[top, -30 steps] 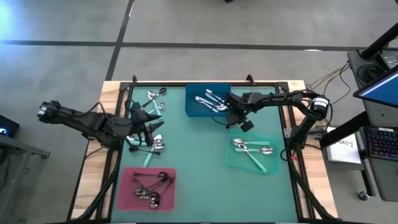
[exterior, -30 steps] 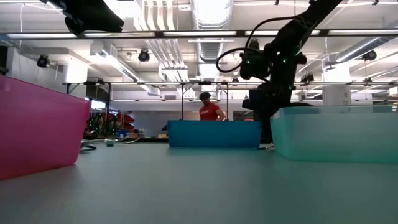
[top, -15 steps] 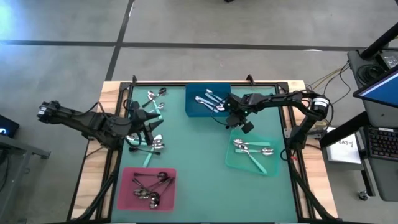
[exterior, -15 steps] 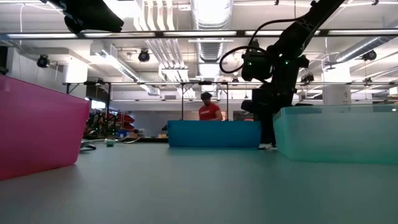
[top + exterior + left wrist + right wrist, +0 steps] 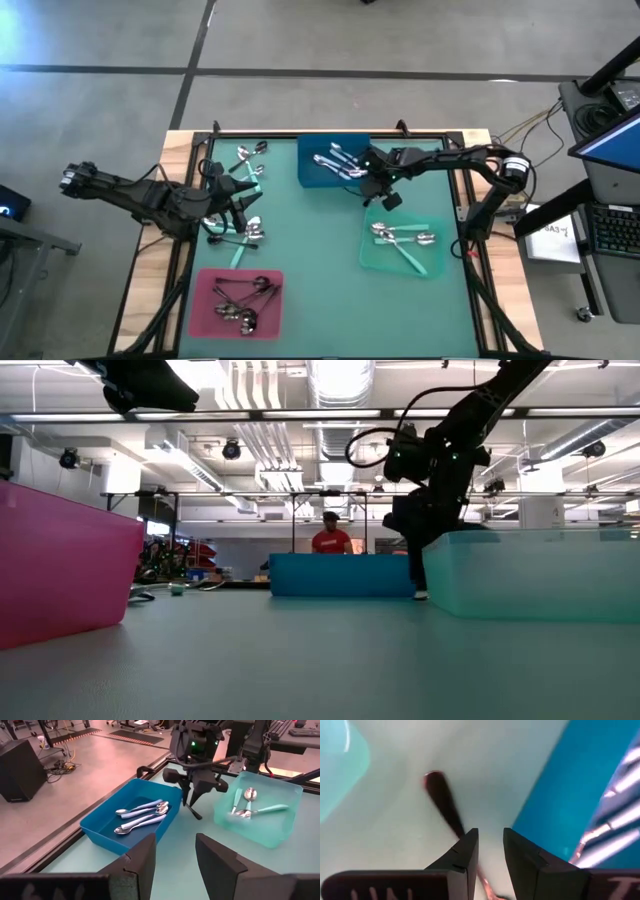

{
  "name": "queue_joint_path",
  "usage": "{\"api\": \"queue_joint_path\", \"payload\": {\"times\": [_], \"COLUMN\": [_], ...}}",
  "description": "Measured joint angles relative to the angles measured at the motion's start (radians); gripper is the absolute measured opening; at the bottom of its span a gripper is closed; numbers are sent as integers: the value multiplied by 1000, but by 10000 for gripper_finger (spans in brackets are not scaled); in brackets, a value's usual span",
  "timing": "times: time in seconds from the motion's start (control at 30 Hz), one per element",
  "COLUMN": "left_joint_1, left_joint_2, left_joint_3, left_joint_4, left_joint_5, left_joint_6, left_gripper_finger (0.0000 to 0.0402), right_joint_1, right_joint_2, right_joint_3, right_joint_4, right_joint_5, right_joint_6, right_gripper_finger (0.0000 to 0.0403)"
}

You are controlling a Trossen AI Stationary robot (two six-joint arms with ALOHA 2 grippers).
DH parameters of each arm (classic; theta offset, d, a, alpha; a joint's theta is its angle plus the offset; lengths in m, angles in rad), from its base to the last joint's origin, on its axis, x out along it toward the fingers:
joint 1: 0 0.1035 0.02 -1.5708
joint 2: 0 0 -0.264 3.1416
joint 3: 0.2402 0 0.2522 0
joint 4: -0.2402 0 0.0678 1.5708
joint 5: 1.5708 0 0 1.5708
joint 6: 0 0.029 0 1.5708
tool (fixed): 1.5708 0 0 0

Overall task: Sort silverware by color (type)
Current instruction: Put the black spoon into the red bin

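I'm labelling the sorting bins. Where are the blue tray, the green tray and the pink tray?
blue tray (image 5: 312, 176): high view, bare floor near its left wall.
green tray (image 5: 372, 256): high view, bare corner.
pink tray (image 5: 206, 280): high view, bare corner.

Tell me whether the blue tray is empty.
Not empty. The blue tray holds several silver spoons, lying flat side by side; the high view shows them too.

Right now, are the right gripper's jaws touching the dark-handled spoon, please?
Not touching. In the left wrist view the dark-handled spoon lies on the table under the right gripper; the right wrist view shows its handle beyond the jaws, not between them.
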Motion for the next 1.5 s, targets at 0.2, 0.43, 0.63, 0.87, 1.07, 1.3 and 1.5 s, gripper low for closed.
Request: {"api": "queue_joint_path", "payload": {"times": [0.2,0.43,0.63,0.87,1.07,1.3,1.5], "left_joint_1": [0,0,0,0,0,0,0], "left_joint_2": [0,0,0,0,0,0,0], "left_joint_3": [0,0,0,0,0,0,0], "left_joint_4": [-1,0,0,0,1,1,1], "left_joint_5": [0,0,0,0,-2,-2,-2], "left_joint_6": [-5,-8,-16,-31,-31,-31,-31], "left_gripper_finger": [123,123,123,123,123,123,123], "right_joint_1": [-37,-126,-217,-276,-313,-378,-424], "right_joint_2": [-41,-87,-34,41,61,61,61], "right_joint_3": [17,11,6,4,7,7,11], "right_joint_4": [-45,-122,-104,-95,-84,-101,-151], "right_joint_5": [-3,-25,-78,-78,-85,-71,-61], "right_joint_6": [49,49,41,29,30,33,34], "right_gripper_finger": [82,82,82,75,63,62,62]}}
